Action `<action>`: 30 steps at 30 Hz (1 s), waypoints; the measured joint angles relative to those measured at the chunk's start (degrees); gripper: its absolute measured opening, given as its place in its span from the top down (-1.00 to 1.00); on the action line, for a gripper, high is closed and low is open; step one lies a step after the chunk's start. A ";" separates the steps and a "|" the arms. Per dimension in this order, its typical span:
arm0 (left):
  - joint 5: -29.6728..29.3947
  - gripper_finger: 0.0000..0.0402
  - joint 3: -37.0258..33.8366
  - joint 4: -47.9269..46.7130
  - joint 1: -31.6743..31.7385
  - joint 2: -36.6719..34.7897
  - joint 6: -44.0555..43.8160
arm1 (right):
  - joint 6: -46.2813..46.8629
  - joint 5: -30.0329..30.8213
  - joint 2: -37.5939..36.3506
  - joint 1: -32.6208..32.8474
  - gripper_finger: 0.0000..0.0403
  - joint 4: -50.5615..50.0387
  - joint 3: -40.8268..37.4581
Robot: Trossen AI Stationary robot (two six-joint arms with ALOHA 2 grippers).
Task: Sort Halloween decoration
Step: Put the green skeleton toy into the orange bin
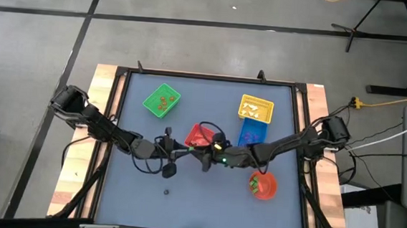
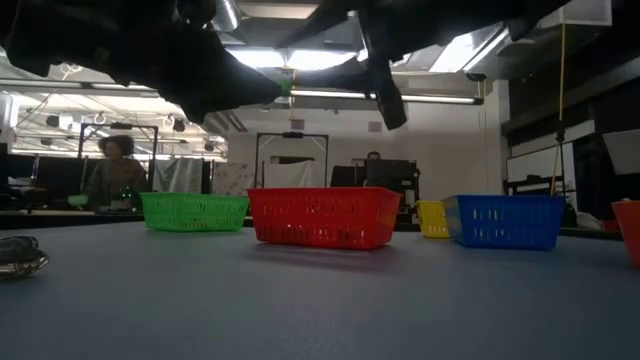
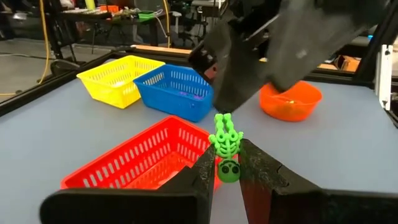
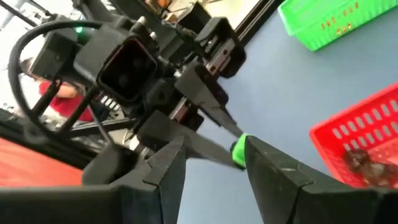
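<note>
Left gripper point(image 3: 227, 163): fingers closed on a green skeleton trinket point(image 3: 226, 146), near the centre of the high frame, above the table point(image 1: 182, 213).
Right gripper point(image 4: 214, 149): fingers apart, near the same trinket; contact cannot be told.
Red basket point(image 1: 200, 135): just beside both grippers, dark trinkets inside.
Green basket point(image 1: 162, 100): upper left, orange trinkets inside.
Yellow basket point(image 1: 255, 108), blue basket point(image 1: 251, 134): upper right.
Orange bowl point(image 1: 263, 186): lower right.

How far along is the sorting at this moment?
Partly done: the green basket and yellow basket already hold trinkets. In hand: the left gripper pinches a green skeleton beside the red basket, facing the right gripper. Left: the held skeleton and the small dark thing on the table.
</note>
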 joint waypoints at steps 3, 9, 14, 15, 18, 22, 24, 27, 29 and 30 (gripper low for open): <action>1.14 0.79 0.02 0.12 -0.05 -0.02 -0.02 | 0.01 1.93 0.08 0.00 0.18 -1.81 0.09; 1.72 0.79 0.02 0.12 -0.35 -0.02 -0.02 | 0.00 3.88 0.10 -0.02 0.18 -2.67 0.09; 1.77 0.79 0.02 0.49 -0.29 -0.02 -0.02 | 0.10 3.84 0.10 0.00 0.18 -2.32 0.12; 1.84 0.79 0.02 0.55 -0.29 -0.02 -0.01 | 0.11 3.86 0.10 0.00 0.18 -2.31 0.10; 1.83 0.79 0.02 0.80 -0.29 -0.02 -0.02 | 0.14 3.86 0.10 -0.02 0.18 -2.25 0.11; 1.75 0.79 0.02 0.97 -0.29 -0.02 -0.02 | 0.17 4.57 0.10 0.00 0.18 -2.18 0.09; 1.33 0.79 0.02 1.00 -0.29 -0.02 -0.02 | 0.20 5.16 0.10 0.00 0.18 -2.14 0.12; 0.56 0.79 0.02 1.11 -0.28 -0.02 -0.02 | 0.22 5.24 0.10 0.00 0.18 -1.85 0.09; 0.44 0.79 0.02 1.87 -0.14 -0.02 0.00 | 0.23 5.25 0.10 -0.01 0.18 -1.73 0.10; 0.35 0.79 0.02 2.43 -0.05 -0.02 0.02 | 0.22 5.26 0.10 0.00 0.18 -1.76 0.10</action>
